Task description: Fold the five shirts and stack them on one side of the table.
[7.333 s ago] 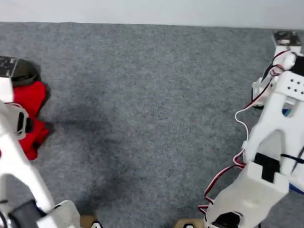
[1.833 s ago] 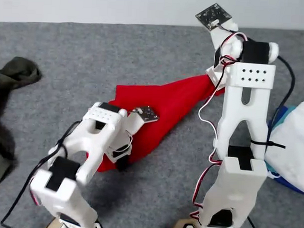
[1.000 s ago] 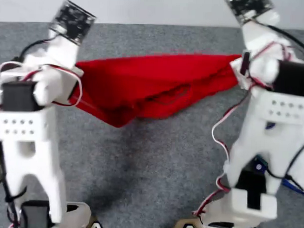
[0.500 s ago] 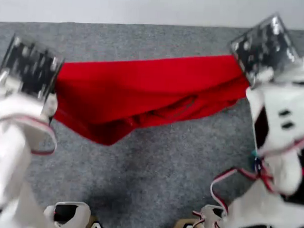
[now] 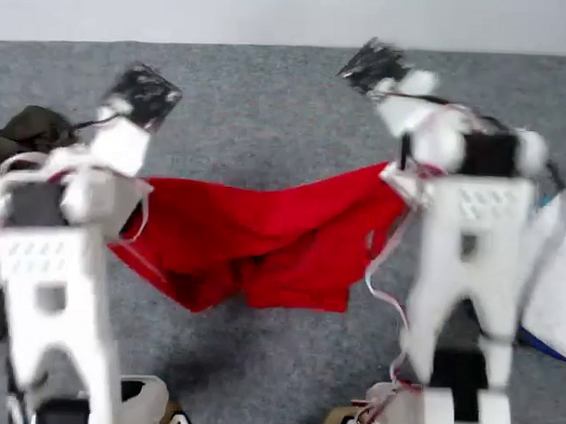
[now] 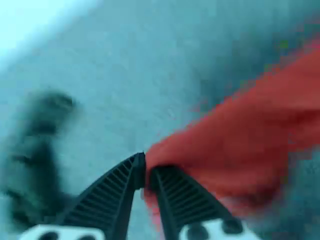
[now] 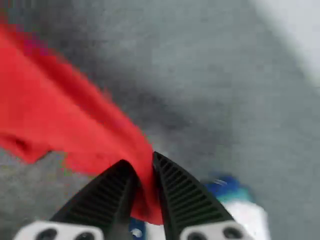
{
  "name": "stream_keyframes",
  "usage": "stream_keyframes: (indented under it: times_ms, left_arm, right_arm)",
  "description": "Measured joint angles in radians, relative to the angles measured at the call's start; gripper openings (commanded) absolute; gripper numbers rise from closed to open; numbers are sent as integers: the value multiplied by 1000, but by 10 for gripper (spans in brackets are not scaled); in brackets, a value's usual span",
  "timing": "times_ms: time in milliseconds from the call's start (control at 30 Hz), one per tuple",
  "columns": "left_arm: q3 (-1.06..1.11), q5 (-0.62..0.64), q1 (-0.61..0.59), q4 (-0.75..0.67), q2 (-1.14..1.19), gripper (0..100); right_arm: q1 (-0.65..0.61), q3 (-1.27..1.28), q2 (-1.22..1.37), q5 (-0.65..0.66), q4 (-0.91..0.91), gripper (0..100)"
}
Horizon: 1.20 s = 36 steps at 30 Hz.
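Grey felt covers the table (image 5: 269, 91), and above its middle the red shirt (image 5: 254, 239) hangs stretched between the two arms, its centre sagging in folds toward the felt. A white shirt (image 5: 555, 277) lies at the right edge and a dark shirt (image 5: 25, 129) at the left. The left gripper (image 6: 146, 169) pinches one end of the red cloth, the right gripper (image 7: 145, 162) the other. This looks like the spreading step. Next, the arms likely need to lower together under tension so the shirt lands flat for folding.
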Motion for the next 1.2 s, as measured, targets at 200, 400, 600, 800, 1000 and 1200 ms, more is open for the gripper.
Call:
stream_keyframes:
  times_ms: [200,400,600,800,1000,1200]
  left_arm:
    - [-35,6,-48,-163,410,141]
    - [-379,18,-103,3,658,139]
    - [-600,23,-100,58,651,141]
    - [-443,23,20,58,483,142]
    - [-34,-12,198,58,233,152]
    - [353,-38,267,2,192,197]
  right_arm:
    - [6,2,316,-149,-230,255]
    - [23,-213,420,-264,-169,254]
    - [15,-407,420,-269,54,253]
    - [-3,-439,419,-272,115,252]
    - [-6,-348,325,-272,115,252]
    - [48,-149,219,-272,115,252]
